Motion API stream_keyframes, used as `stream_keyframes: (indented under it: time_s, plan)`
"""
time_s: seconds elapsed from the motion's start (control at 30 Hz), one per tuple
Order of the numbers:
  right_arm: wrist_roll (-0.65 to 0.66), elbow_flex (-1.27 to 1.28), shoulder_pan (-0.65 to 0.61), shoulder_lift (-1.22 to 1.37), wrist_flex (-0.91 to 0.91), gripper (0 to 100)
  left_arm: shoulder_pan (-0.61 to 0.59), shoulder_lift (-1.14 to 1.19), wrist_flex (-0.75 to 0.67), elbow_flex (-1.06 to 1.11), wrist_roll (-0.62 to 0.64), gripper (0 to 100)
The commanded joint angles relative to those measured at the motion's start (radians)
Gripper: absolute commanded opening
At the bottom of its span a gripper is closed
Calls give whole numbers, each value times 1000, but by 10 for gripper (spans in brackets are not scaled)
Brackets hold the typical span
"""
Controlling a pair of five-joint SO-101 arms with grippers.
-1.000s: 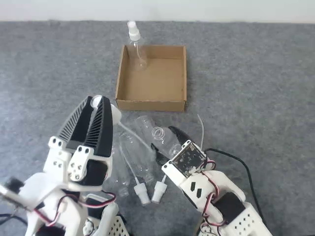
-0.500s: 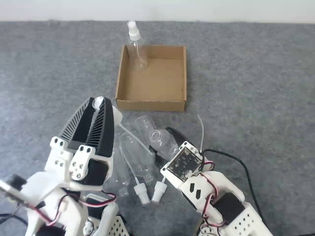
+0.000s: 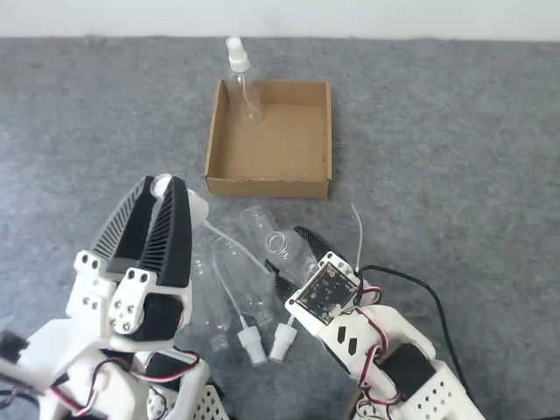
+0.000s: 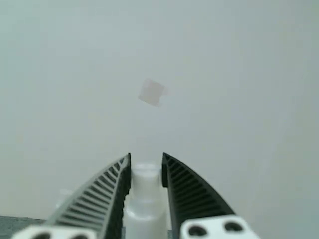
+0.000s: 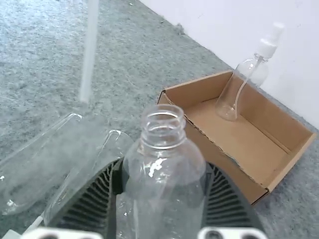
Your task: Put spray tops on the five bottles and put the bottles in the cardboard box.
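Note:
My left gripper (image 3: 164,185) is raised above the table's left side, shut on a white spray top (image 4: 146,194) whose thin dip tube (image 3: 234,245) slants down toward the right arm. My right gripper (image 3: 287,248) is shut on an uncapped clear bottle (image 5: 163,179), held upright with its open neck (image 3: 279,241) just below the end of the tube. The cardboard box (image 3: 267,185) lies farther back. One bottle with a spray top (image 3: 241,79) stands in its back left corner.
Several uncapped clear bottles (image 3: 234,278) lie on the grey carpet between the arms and the box. Two loose spray tops (image 3: 267,343) lie near the arm bases. A stray dip tube (image 3: 357,229) sticks up beside the right gripper.
My left gripper has shifted slightly left and higher with the spray top. The right gripper held still.

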Motion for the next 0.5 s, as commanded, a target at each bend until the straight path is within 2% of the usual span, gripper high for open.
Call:
stream_keyframes:
  time_s: [0.0, 0.47]
  plan:
    - [11, -9, -12, -21, 7, 80, -46, -15, -28, -39, 8, 11]
    - [11, -15, -97, -21, 56, 80, -51, -15, -29, 41, 9, 12]
